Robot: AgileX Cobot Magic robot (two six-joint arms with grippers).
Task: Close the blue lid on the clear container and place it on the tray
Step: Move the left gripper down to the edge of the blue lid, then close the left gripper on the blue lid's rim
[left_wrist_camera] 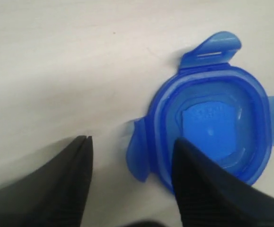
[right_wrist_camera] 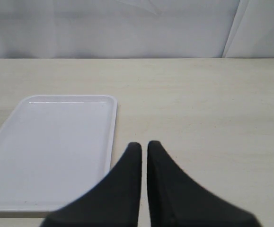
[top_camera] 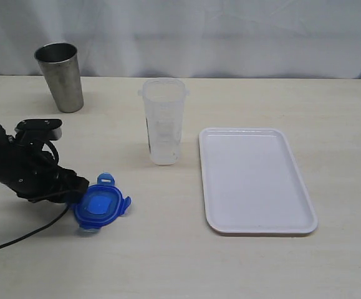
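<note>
View from outside: blue lid flat, near left; clear container upright, uncapped, centre; tray just right of it. Left wrist: left gripper spread astride lid rim, likely lining up pinch. Right wrist: right gripper pressed together, idle.

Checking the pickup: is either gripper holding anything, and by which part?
Nothing is held. The left gripper is open, straddling the rim of the blue lid at one tab without clamping it. The right gripper is shut on nothing.
</note>
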